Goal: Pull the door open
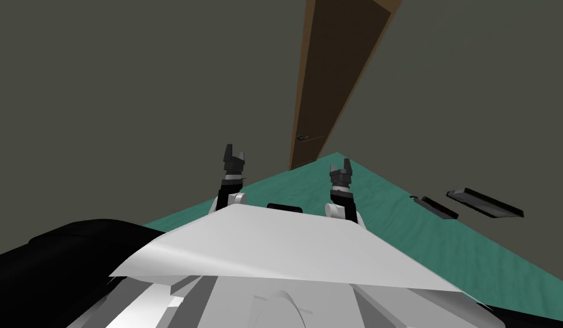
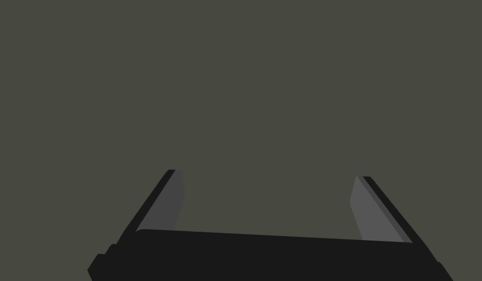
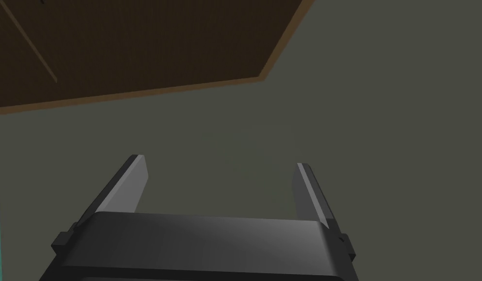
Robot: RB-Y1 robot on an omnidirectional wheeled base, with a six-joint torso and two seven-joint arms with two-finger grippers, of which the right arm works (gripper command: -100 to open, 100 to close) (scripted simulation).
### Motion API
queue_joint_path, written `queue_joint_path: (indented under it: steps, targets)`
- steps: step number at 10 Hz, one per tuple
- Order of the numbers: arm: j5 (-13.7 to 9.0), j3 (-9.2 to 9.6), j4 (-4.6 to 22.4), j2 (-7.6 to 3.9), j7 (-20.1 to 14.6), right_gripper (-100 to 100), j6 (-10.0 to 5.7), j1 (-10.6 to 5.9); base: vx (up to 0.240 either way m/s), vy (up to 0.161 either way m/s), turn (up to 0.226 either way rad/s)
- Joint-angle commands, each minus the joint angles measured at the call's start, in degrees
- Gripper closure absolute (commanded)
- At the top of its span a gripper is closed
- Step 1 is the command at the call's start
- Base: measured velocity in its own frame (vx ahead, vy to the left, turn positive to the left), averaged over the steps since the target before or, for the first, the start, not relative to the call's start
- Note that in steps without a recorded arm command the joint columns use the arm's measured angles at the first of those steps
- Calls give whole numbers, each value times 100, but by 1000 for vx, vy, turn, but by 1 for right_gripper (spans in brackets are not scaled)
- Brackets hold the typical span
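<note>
A dark brown door [image 1: 334,74] in a lighter brown frame stands shut in the grey-green wall ahead, slightly to my right. Its small dark handle [image 1: 301,137] sits low on the door's left side. My left gripper [image 1: 234,151] is raised in front of the wall, left of the door and well short of it, fingers open and empty. My right gripper [image 1: 340,168] is raised just right of the door's foot, also open and empty. In the right wrist view the door [image 3: 137,44] lies beyond the open right gripper [image 3: 220,168]. The left gripper [image 2: 266,180] faces bare wall.
A teal floor [image 1: 422,239] runs from the door toward me. Two dark flat objects [image 1: 484,203] sit against the right wall near the floor. A black area [image 1: 52,267] lies at my lower left. Grey-green walls close in on both sides.
</note>
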Motion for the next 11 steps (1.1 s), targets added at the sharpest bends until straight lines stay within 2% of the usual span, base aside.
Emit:
queue_joint_path:
  steps: [1, 11]
  targets:
    - [-37, 42, 255, -96, -31, -100, -88, -72, 114, -33, 145]
    - [-224, 180, 1572, -548, -185, -100, -485, -543, 96, -47, 112]
